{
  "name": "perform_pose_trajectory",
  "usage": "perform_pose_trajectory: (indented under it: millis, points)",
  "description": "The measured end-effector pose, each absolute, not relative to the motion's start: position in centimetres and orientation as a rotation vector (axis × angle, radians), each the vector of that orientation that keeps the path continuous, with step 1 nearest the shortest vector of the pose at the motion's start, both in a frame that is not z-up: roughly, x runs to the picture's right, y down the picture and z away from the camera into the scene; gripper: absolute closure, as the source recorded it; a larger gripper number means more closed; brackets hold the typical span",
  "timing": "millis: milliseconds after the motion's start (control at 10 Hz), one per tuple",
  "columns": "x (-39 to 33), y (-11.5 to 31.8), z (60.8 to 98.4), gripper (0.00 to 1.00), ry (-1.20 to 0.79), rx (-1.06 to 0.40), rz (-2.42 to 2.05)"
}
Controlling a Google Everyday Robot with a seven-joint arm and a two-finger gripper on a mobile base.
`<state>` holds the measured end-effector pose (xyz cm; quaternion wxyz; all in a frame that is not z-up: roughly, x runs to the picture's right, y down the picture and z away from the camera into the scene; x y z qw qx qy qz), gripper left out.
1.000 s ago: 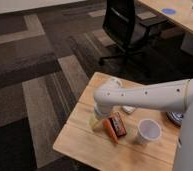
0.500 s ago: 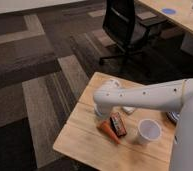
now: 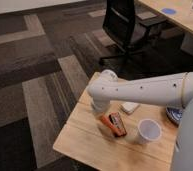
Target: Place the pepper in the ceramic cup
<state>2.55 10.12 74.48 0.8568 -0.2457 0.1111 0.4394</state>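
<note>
The pepper (image 3: 108, 123), slim and orange-red, hangs from my gripper above the wooden table (image 3: 85, 137), by the left side of a dark bar with a red stripe (image 3: 118, 123). The ceramic cup (image 3: 149, 131), white and round, stands upright to the right of the bar with its mouth open. My gripper (image 3: 98, 106) hangs at the end of the white arm, pointing down, at the pepper's upper left end and a little above the table. It holds the pepper.
A flat white rounded-rectangle object (image 3: 129, 107) lies behind the bar, under the arm. A blue dish (image 3: 173, 115) sits at the table's right edge. A black office chair (image 3: 125, 25) stands behind the table, and patterned carpet lies to the left.
My gripper has risen a little from the table surface and lifted the pepper with it. The bar and cup have not moved.
</note>
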Motion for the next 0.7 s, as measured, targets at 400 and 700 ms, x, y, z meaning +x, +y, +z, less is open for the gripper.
perform_pose_trajectory:
  millis: [400, 700]
  points:
    - [4.3, 4.2, 71.3, 1.0, 0.233, -0.422, 0.919]
    - [7.9, 2.3, 69.4, 1.0, 0.259, -0.376, 0.969]
